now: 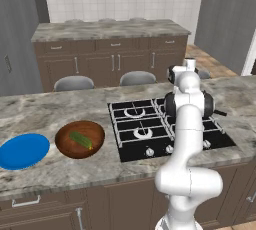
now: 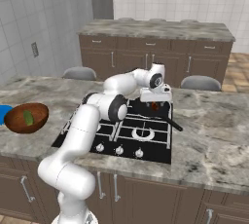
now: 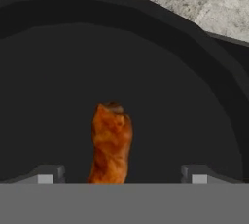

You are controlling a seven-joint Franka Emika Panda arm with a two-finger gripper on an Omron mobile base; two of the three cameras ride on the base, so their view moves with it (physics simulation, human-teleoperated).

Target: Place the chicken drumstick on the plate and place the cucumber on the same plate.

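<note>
Gripper (image 3: 121,174) tips stand wide apart with the chicken drumstick (image 3: 111,142) lying loose between them, not pinched yet, so I think I am lined up to grab it. It sits low inside a dark pan (image 3: 146,72) on the stove (image 1: 150,129) because the meat lies on the pan floor. Far to the side, the blue plate (image 1: 22,151) waits bare beside the wooden bowl (image 1: 65,146), where the cucumber (image 1: 80,139) rests.
</note>
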